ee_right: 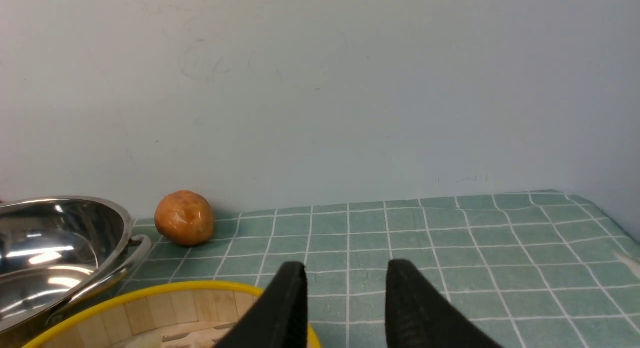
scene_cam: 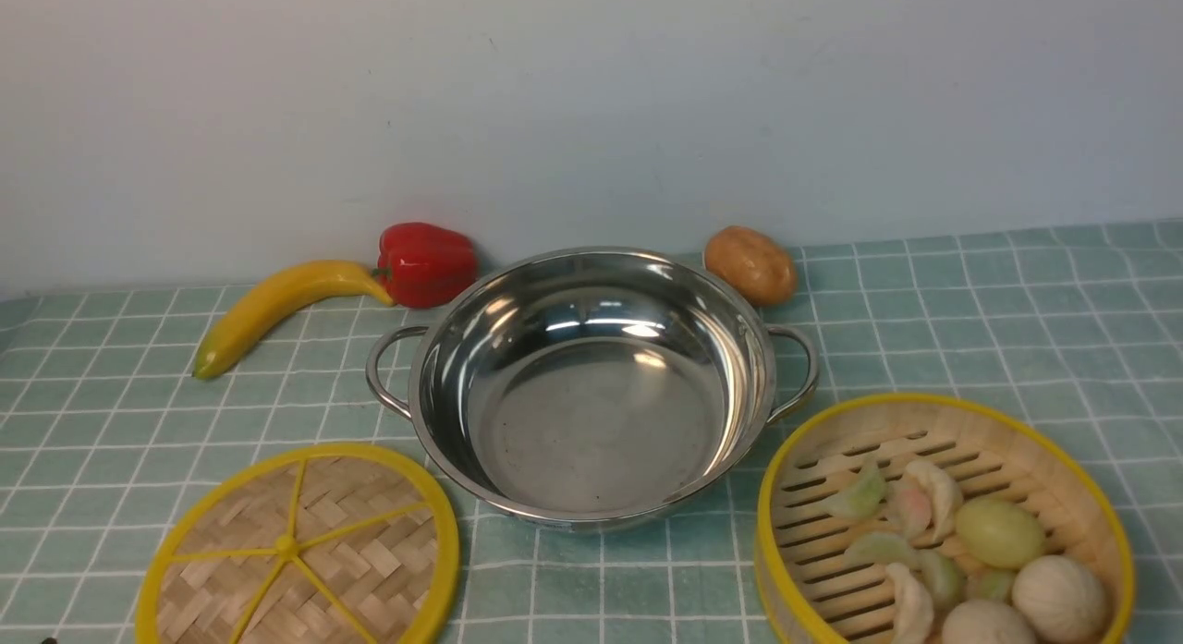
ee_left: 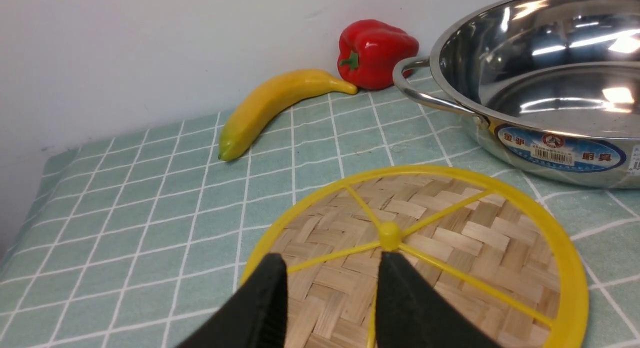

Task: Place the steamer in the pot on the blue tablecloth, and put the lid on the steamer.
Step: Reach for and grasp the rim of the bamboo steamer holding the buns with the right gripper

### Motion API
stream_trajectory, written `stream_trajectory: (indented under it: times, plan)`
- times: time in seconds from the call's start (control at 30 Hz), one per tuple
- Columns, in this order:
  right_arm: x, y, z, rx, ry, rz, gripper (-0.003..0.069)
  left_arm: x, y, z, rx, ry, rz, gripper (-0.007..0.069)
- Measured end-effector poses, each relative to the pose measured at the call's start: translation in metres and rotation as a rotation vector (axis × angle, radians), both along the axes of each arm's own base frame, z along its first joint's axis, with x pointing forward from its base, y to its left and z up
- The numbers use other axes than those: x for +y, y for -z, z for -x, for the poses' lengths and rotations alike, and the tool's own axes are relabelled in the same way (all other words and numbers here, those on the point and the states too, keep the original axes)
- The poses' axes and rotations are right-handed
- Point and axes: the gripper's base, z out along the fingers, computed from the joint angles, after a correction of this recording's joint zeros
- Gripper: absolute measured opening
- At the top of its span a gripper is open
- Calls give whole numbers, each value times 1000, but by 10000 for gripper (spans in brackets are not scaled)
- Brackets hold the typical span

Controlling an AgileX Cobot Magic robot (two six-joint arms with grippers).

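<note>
So here's the setup: the stainless pot [scene_cam: 591, 252] sits in the middle of the blue tablecloth [scene_cam: 970, 311], empty and shiny inside, with a loop handle on each side. The steamer [scene_cam: 910, 399] is on the cloth at the pot's front right, really close to the right handle, though I can't tell if they actually touch. It's got pale dumplings [scene_cam: 910, 505] and a few round buns [scene_cam: 1058, 596] piled on its slatted floor. The lid [scene_cam: 300, 552] lies flat on the cloth at the pot's front left, just beside it with a sliver of cloth between them. Back by the wall there's a banana [scene_cam: 277, 307] with its tip right up against a red bell pepper [scene_cam: 425, 263] on the left, and a potato [scene_cam: 750, 265] behind the pot on the right. The left gripper [ee_left: 333, 258] hangs just short of the lid, on its near side, jaws partly apart, nothing between them. The right gripper [ee_right: 346, 265] hovers on the steamer's near side, jaws parted about the same, also gripping nothing.
</note>
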Motion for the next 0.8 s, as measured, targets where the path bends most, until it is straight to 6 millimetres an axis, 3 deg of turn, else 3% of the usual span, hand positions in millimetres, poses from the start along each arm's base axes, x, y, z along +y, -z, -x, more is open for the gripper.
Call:
stream_trajectory:
  times: [0.1, 0.23, 0.43, 0.6, 0.8]
  plan:
    - [0, 0, 0, 0, -2, -30, 244, 0, 0, 0, -1, -1, -13, 243]
    - [1, 0, 0, 0, -13, -266, 244, 0, 0, 0, 1, -3, 26, 243]
    - [3, -1, 0, 1, -34, -702, 244, -9, -6, -1, -35, -18, 504, 243]
    - [3, -3, 0, -25, -42, -895, 244, -13, -13, -1, -48, -32, 918, 243]
    - [-3, -12, 1, -150, -34, -1035, 244, -13, -17, -1, -70, -36, 1039, 243]
